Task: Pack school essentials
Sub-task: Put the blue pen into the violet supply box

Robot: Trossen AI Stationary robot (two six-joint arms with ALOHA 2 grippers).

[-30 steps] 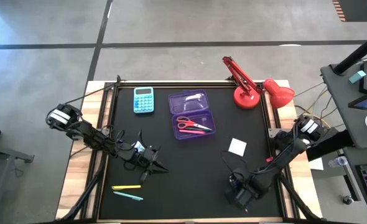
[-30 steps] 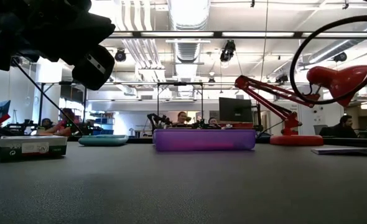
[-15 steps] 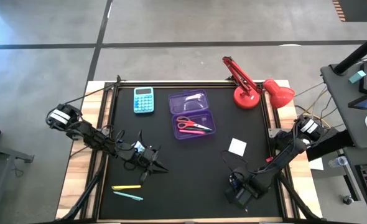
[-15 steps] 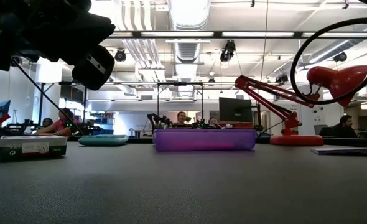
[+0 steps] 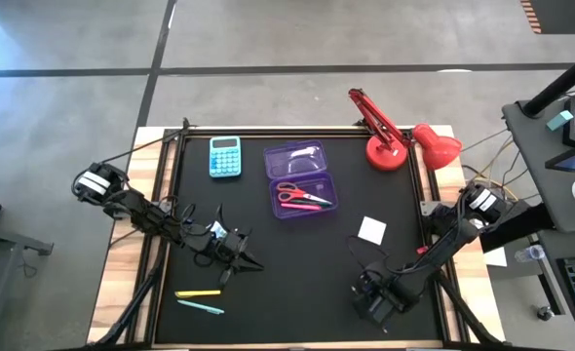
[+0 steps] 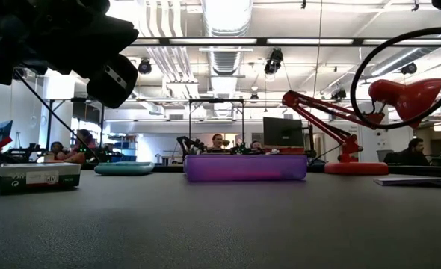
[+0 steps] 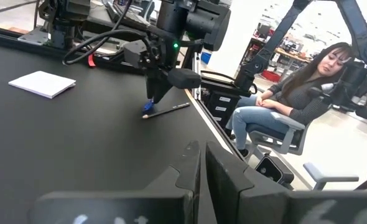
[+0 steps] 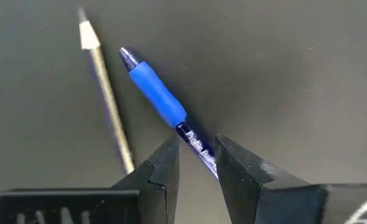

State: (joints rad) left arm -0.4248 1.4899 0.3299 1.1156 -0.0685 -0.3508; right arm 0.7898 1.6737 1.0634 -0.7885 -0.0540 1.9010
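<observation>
In the right wrist view the right pincer [image 8: 195, 158] is seen lowered straight over a blue-gripped pen [image 8: 160, 101], its two fingers set slightly apart with the pen's clear barrel running down into the gap between them; whether the pads already touch the barrel cannot be told. The pen's long axis runs from the upper left of that frame toward the lower centre, tip uppermost, so the fingers straddle it across its width, which is judged to be the relation the coming closure depends on. Just beside it, to the left of the frame, a thin pencil [image 8: 107, 93] lies at a slight angle, close enough that it could be caught as well. In the high view this pincer sits at the lower right of the black counter [image 5: 297, 263], with the small white square [image 5: 371, 230] a little above it and the purple case [image 5: 301, 179], red-handled scissors [image 5: 303, 195] inside, near the upper centre. The left pincer [image 7: 202, 168], fingers together, waits at the centre left, above the yellow pen [image 5: 198, 292] and teal pen [image 5: 201, 307]. The blue pen itself is hidden under the right arm in the high view, and it is not seen in the low view.
</observation>
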